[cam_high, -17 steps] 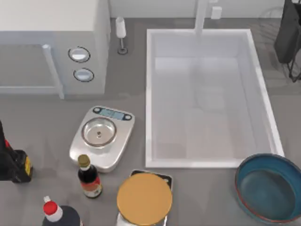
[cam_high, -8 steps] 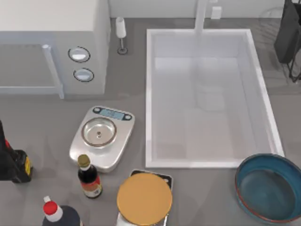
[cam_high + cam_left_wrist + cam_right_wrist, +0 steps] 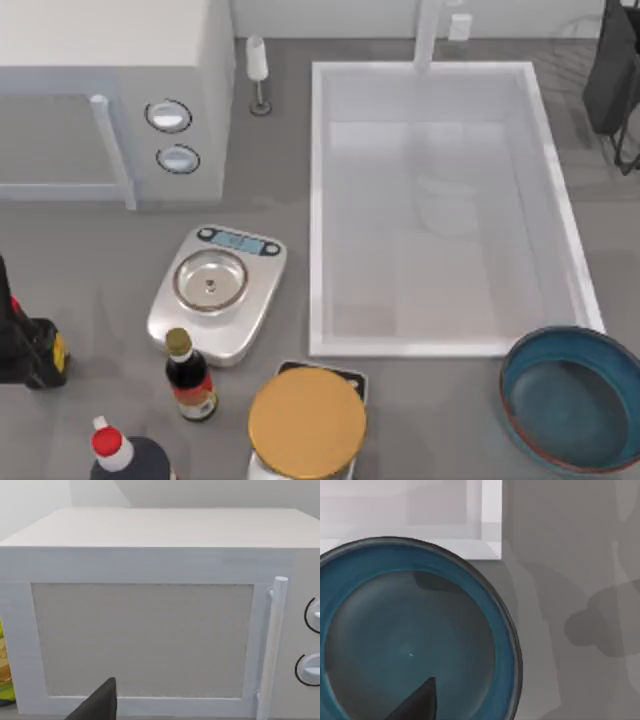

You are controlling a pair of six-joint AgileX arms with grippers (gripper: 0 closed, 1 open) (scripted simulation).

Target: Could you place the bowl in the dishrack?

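The bowl (image 3: 575,400), teal-blue with a thin reddish-brown rim, sits upright on the grey counter at the front right, just past the sink's front right corner. In the right wrist view the bowl (image 3: 410,640) lies below the camera, and a dark tip of my right gripper (image 3: 417,702) shows over its inside, apart from it. There is a dark shape at the back right edge. A faint wire frame (image 3: 578,32) beside it may be the dishrack. My left arm (image 3: 25,345) stays parked at the left edge; my left gripper (image 3: 97,702) faces the microwave door.
A large white sink (image 3: 318,200) with a tap takes up the middle right. A white microwave (image 3: 110,60) stands at the back left. A silver scale (image 3: 160,315), a scale with a golden-yellow disc (image 3: 305,420) and two dark bottles (image 3: 190,378) crowd the front left.
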